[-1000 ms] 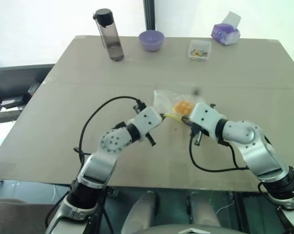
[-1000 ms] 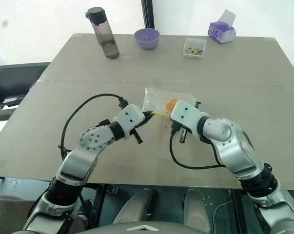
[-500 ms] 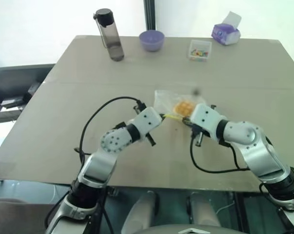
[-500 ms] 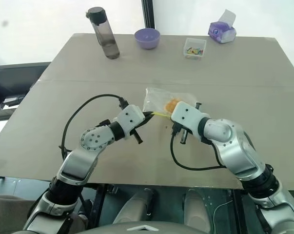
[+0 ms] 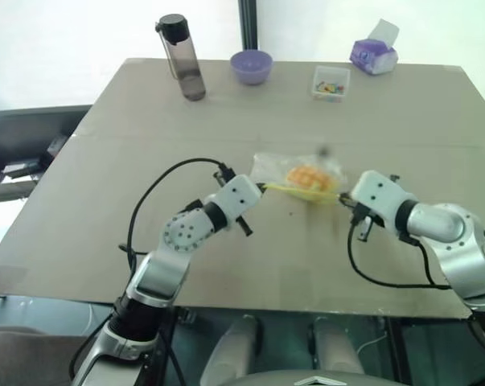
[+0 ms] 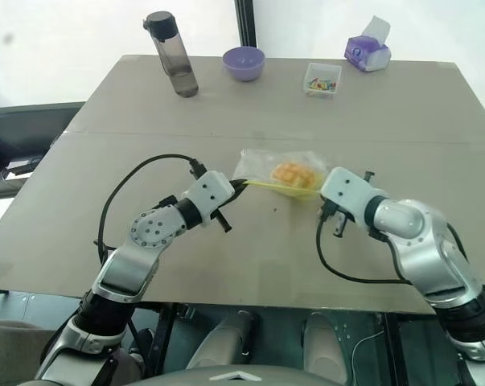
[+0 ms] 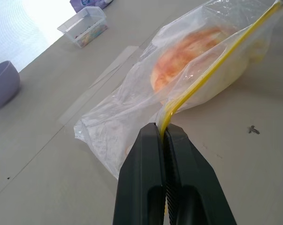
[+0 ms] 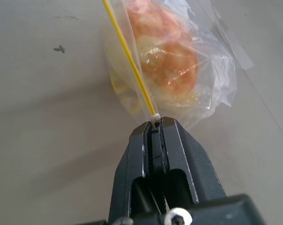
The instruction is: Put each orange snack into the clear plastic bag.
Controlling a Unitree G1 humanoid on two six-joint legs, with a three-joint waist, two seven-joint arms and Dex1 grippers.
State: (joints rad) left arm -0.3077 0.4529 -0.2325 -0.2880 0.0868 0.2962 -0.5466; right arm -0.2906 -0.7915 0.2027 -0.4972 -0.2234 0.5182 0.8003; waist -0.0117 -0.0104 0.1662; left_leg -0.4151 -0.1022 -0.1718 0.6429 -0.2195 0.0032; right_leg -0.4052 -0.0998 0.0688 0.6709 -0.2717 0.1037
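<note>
Between my left gripper (image 7: 162, 133) and right gripper (image 8: 155, 123), both clamping the clear plastic bag (image 5: 294, 173)'s yellow strip (image 6: 278, 187): overtension risks tearing, spilling the orange snack (image 5: 305, 175).

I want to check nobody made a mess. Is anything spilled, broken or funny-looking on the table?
Nothing is spilled or broken. The round orange bun sits inside the crinkly clear plastic bag, whose yellow zip strip both grippers, left and right, pinch at its two ends.
</note>
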